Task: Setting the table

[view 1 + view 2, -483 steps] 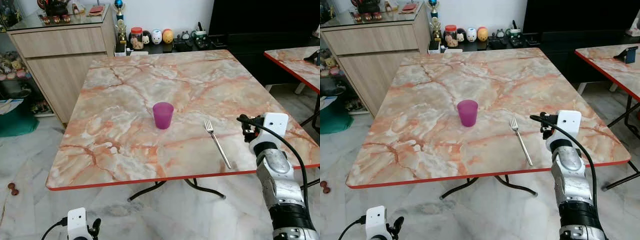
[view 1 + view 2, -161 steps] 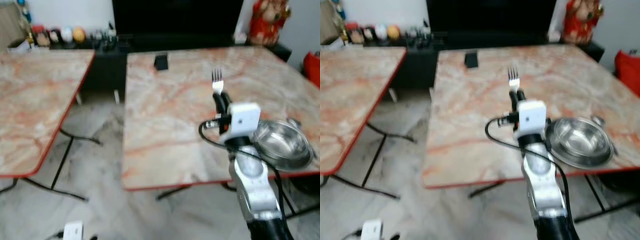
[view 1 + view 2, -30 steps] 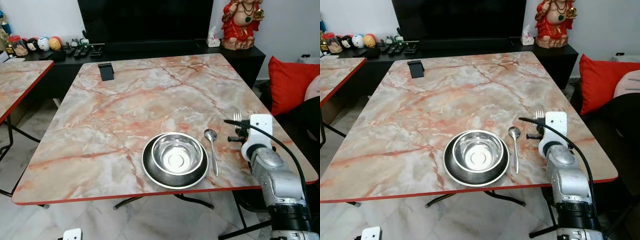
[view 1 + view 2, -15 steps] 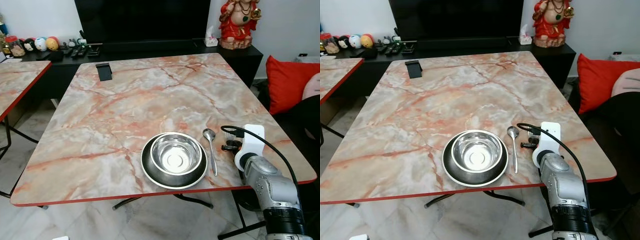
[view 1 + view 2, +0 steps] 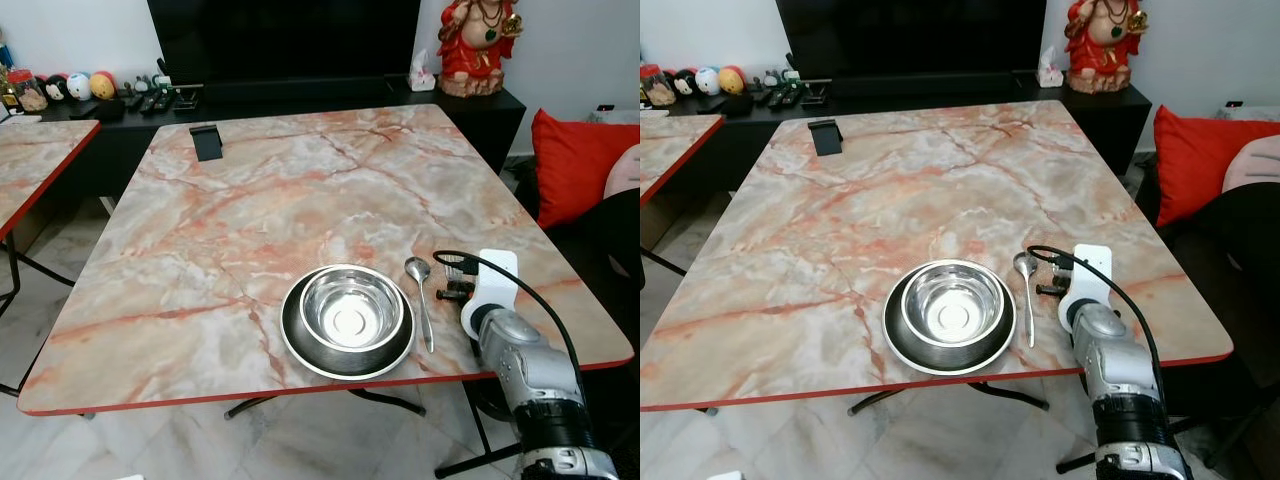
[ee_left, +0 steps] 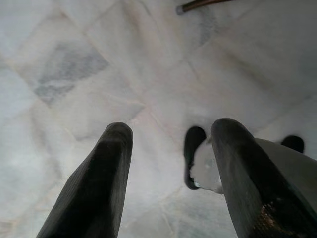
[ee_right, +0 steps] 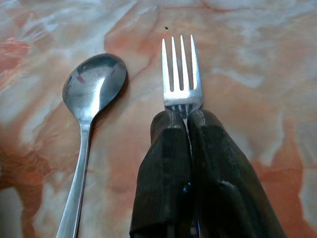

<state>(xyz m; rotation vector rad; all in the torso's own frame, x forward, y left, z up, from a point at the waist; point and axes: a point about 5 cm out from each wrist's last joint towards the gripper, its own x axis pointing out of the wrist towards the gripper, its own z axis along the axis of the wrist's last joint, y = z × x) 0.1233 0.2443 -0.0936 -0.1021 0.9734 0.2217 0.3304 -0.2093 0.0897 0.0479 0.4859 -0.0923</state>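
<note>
Fork (image 7: 181, 74) is now coming down low over the tabletop (image 5: 260, 220) just beside the spoon (image 7: 86, 119), my right claw (image 7: 187, 119) still clenching it, so I'm about releasing.

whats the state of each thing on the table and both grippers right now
fork: clamped in the right gripper, low over the table beside the spoon
spoon: flat on the table, right of the bowl
bowl: upright, empty, on the dark plate
right gripper: shut
left gripper: open, over floor
</note>
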